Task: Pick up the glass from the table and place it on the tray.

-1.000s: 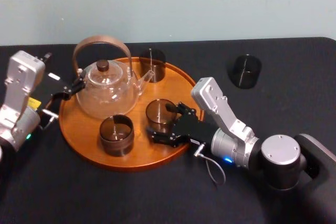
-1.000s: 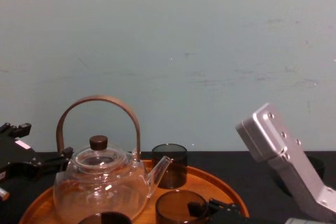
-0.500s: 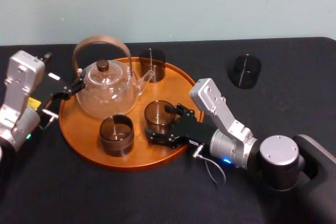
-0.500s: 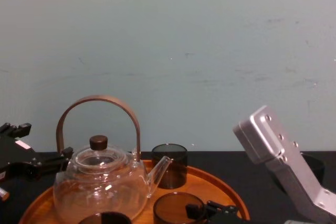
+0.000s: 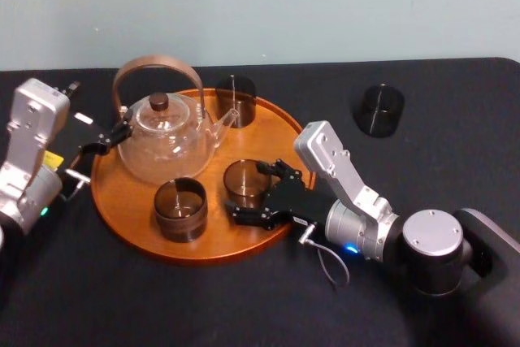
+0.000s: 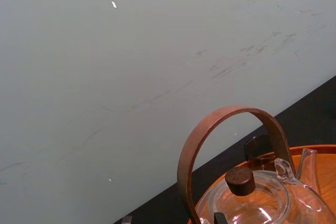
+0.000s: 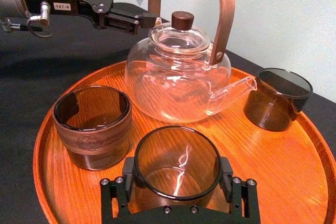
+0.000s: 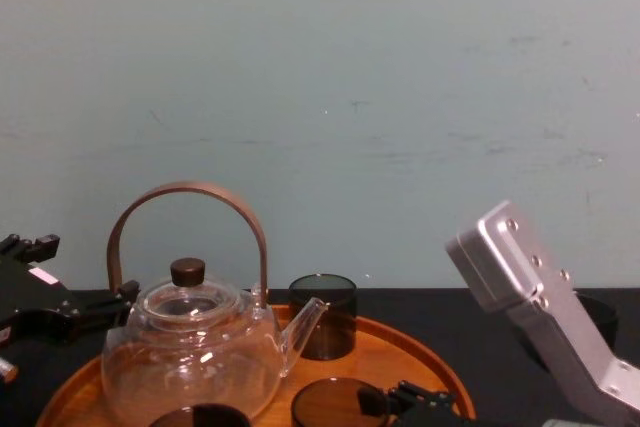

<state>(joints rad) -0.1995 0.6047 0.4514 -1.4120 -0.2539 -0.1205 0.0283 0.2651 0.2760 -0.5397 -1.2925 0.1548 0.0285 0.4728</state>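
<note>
Glass (image 7: 177, 161) sunk lower onto tray (image 5: 130, 217); loose between right tool (image 5: 249, 191) fingers

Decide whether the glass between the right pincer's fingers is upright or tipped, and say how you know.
Upright. The glass, let go by the right pincer, shows a level rim opening upward, above the tray, with vertical walls.

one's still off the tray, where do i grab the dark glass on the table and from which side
Likely grip the dark glass across its straight wall, from its near side: it stands upright, alone on the table, right of the tray. The right gripper, open around a brown glass, is nearest; the left gripper sits beside the teapot.
</note>
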